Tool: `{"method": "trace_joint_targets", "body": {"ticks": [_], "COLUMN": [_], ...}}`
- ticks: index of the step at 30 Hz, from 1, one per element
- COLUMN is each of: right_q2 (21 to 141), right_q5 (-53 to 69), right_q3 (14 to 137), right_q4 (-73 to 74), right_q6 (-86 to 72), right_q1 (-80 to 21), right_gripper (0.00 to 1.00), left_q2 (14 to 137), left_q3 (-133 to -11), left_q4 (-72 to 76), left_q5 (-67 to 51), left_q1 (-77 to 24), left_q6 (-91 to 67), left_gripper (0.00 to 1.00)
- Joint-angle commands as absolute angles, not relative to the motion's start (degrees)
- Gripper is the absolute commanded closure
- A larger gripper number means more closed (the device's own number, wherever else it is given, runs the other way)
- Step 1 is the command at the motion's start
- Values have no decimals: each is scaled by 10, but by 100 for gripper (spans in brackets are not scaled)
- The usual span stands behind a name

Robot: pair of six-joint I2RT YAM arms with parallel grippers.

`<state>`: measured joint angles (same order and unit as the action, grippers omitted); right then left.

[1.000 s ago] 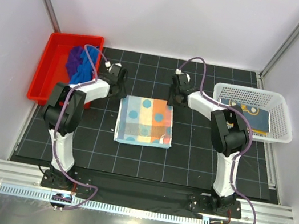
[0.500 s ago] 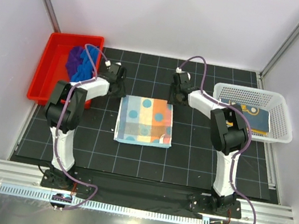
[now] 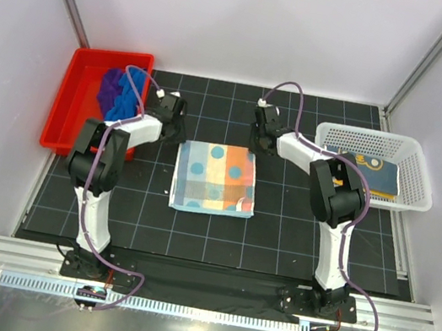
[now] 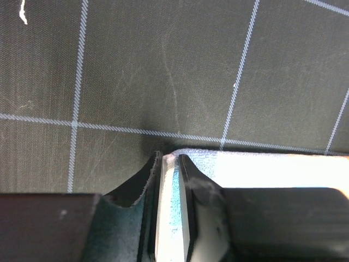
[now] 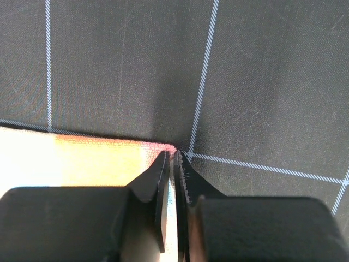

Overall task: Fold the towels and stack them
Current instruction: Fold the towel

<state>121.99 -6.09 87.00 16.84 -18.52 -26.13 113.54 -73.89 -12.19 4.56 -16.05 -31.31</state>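
Note:
The patterned towel (image 3: pixel 215 180), orange, pale and blue with dots, lies folded to a rough square in the middle of the black mat. My left gripper (image 3: pixel 182 135) sits low at its far left corner. In the left wrist view the jaws (image 4: pixel 169 158) are shut on the pale-blue edge of that towel (image 4: pixel 262 169). My right gripper (image 3: pixel 252 145) is at the far right corner. Its jaws (image 5: pixel 172 155) are pinched on the orange corner (image 5: pixel 82 158). A blue towel (image 3: pixel 131 94) and a purple towel (image 3: pixel 110 88) lie bunched in the red tray.
The red tray (image 3: pixel 66 95) stands at the far left, over the mat's edge. A white mesh basket (image 3: pixel 363 139) at the far right holds a folded dark blue cloth with yellow marks (image 3: pixel 374 171). White walls and metal posts close in the back and sides.
Both grippers' jaws have narrowed onto the far corners of the patterned towel. The arms have shifted only slightly; the towel's far right corner has drawn in a little.

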Motion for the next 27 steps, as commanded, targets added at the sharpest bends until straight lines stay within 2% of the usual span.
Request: {"method": "trace_joint_targets", "body": {"ticks": [1,9,19,27], "right_q2": [1229,1230,1206,1165], "right_q5": [-62,-50,-58,-62], "right_q3": [883,898,919,904], "right_q4": [172,157,103,64], "right_q6": [-173,-150,-125,-108], "right_q1": [-258,-247,-234,-234], "right_gripper": [89,95,97,97], "left_q2": [1139,1120,1088,1075], "left_q3": [-729,-696,-685,-681], "left_q4": [-79,34,175,223], "left_q5": [40,46,23,-34], "left_q1": [-157,-157,-142,-123], "left_q6": [-316,-327,-353,-370], "left_gripper": [80,99,100,100]}}
